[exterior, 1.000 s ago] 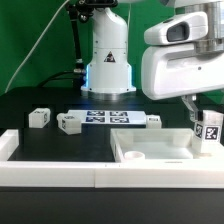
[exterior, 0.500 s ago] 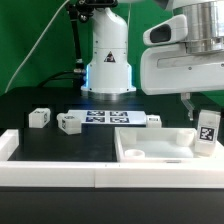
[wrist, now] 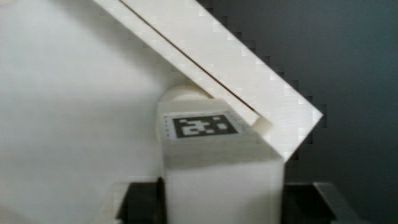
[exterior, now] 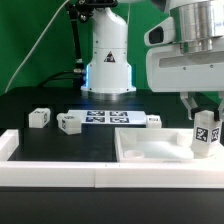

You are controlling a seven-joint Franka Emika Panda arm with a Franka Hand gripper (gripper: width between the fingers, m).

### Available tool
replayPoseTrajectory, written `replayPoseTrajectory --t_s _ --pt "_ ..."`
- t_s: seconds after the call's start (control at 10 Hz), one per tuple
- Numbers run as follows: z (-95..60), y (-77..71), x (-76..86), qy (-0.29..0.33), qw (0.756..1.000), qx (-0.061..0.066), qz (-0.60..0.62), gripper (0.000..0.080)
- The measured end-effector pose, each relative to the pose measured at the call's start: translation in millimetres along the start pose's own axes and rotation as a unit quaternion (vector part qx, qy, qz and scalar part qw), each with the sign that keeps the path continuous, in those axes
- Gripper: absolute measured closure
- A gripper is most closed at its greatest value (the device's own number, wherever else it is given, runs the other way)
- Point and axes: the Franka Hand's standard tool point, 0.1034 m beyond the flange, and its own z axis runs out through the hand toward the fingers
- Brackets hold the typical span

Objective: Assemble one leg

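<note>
My gripper (exterior: 204, 118) is shut on a leg (exterior: 205, 136), a small white post with a black-and-white tag. It holds the leg about upright at the right end of the large white tray-shaped part (exterior: 150, 153), at its rim. In the wrist view the leg (wrist: 222, 150) stands between my dark fingers (wrist: 146, 203), with the gripper (wrist: 228, 205) closed on its upper part. The tray's rim (wrist: 214, 60) runs slantwise just behind the leg. Whether the leg touches the tray cannot be told.
Three more tagged legs lie on the black table: one (exterior: 39, 117) at the exterior view's left, one (exterior: 68, 122) beside it, one (exterior: 153, 120) behind the tray. The marker board (exterior: 105, 117) lies in front of the robot base (exterior: 107, 60). A white wall (exterior: 60, 172) borders the front.
The leg was about upright half a second ago and still is. It has stayed about in place, still held in my gripper.
</note>
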Motion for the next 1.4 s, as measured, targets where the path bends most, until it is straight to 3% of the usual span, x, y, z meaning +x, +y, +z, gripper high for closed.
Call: replayPoseTrajectory --t_s 0.1,0.2,0.3,0.5,0.7,0.9,1.3,1.4 --pt "0.3 0.0 -0.4 0.0 1.0 0.0 -0.019 0.0422" --pt "0.5 0.4 -0.8 -0.001 0.999 -0.001 -0.043 0.0274" --pt "0.5 0.5 -2.3 -0.005 0.998 -0.005 -0.065 0.0178" --pt "-1.0 -1.9 -4.9 -0.004 0.982 -0.019 -0.189 0.0155" --pt "-0.5 -2.0 -7.2 0.004 0.944 -0.038 -0.327 0.0151" --pt "1.4 -4.9 -15.0 0.011 0.891 -0.056 -0.45 0.015" --pt "6.2 -2.3 -13.1 -0.001 0.778 -0.062 -0.625 0.015" --pt "6.0 -1.6 -11.3 -0.002 0.763 -0.061 -0.644 0.015"
